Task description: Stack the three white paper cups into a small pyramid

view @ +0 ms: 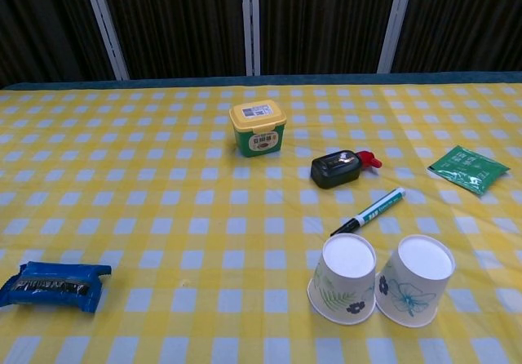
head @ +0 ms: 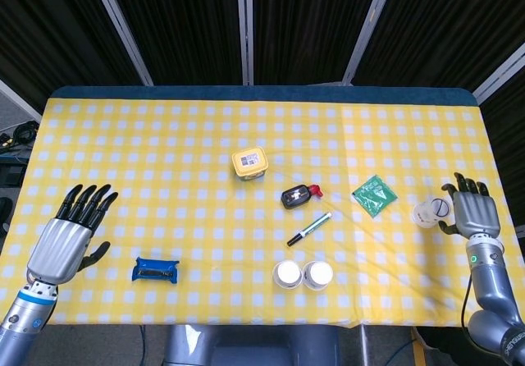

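Note:
Two white paper cups stand upside down side by side near the table's front edge, the left cup point(head: 287, 275) point(view: 342, 278) touching the right cup point(head: 317, 275) point(view: 414, 280). The third cup point(head: 431, 212) sits at the far right of the table, shown only in the head view. My right hand point(head: 472, 212) is just right of that cup, fingers stretched and apart, thumb close to the cup; it holds nothing. At the table's left front, my left hand point(head: 67, 239) is open with spread fingers, empty. Neither hand appears in the chest view.
A yellow-lidded tub point(head: 249, 164) stands mid-table, with a black-and-red device point(head: 298, 195) and a marker point(head: 309, 228) behind the two cups. A green packet point(head: 374, 195) lies left of the third cup. Right of the left hand lies a blue snack packet point(head: 156, 270).

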Controlling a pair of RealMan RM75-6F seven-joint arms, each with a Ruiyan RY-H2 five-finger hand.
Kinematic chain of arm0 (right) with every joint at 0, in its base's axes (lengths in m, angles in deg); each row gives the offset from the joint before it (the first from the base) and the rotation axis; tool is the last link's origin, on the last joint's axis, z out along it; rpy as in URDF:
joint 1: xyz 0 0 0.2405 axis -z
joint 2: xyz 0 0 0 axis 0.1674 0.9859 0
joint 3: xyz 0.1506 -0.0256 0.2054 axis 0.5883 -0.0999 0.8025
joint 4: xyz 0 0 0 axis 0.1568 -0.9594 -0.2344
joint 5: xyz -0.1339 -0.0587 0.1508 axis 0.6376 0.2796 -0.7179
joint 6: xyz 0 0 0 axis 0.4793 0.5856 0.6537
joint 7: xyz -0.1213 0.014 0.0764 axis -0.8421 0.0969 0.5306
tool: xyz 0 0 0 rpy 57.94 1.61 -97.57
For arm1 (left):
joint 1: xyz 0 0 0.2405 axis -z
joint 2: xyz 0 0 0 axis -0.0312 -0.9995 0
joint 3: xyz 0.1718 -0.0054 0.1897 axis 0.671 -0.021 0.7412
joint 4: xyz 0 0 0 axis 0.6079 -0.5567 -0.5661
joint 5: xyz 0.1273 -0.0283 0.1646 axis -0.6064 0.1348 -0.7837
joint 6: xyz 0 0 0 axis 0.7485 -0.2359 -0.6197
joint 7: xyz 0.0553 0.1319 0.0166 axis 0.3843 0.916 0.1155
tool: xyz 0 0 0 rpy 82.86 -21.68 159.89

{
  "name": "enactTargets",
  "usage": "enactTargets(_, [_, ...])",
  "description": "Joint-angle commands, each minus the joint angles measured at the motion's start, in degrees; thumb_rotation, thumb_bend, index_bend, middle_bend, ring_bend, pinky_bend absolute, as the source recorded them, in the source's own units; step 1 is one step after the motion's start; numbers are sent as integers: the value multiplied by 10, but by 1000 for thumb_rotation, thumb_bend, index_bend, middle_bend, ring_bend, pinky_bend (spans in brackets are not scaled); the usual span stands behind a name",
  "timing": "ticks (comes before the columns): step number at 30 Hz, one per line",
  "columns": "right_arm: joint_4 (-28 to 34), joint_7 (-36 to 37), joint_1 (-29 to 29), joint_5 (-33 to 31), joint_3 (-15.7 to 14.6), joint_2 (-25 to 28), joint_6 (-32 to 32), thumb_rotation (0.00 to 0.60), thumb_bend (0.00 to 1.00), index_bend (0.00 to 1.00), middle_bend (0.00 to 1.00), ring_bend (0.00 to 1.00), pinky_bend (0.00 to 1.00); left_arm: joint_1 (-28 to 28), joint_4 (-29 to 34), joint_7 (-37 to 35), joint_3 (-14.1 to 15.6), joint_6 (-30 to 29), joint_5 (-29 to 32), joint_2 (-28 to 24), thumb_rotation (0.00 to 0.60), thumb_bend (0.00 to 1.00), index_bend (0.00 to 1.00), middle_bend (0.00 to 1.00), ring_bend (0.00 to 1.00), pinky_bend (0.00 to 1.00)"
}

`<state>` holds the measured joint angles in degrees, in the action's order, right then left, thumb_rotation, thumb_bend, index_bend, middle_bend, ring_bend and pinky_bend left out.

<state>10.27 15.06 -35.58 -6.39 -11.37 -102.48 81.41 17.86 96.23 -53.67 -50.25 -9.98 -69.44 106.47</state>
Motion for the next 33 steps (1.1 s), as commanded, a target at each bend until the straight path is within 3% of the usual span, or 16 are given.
enactTargets(1, [-9,2,-4,-8,-5,-3,-11,600,198,250,0,0,0,-1,-1,1,-6,10,6,0,600,282,0,0,0,0])
enactTargets(10, [-51,0,-20,-33,-22,-20,-37,600,201,217,0,0,0,-7,-2,-1,-21,28,6,0,600,281,0,0,0,0])
enactTargets(21, [-96,21,-26,-39,-32,-45,-52,600,241,268,0,0,0,-14,1,-1,-33,45,4,-2,600,282,0,0,0,0])
enactTargets(27, [-118,51,-22,-11,-31,-64,-41,600,265,417,34,0,0,-18,2,-7,-41,54,8,-6,600,281,0,0,0,0])
enactTargets(33, [-111,73,-15,26,-29,-69,-15,600,274,481,80,0,0,-26,4,-15,-51,53,10,-11,600,281,0,0,0,0])
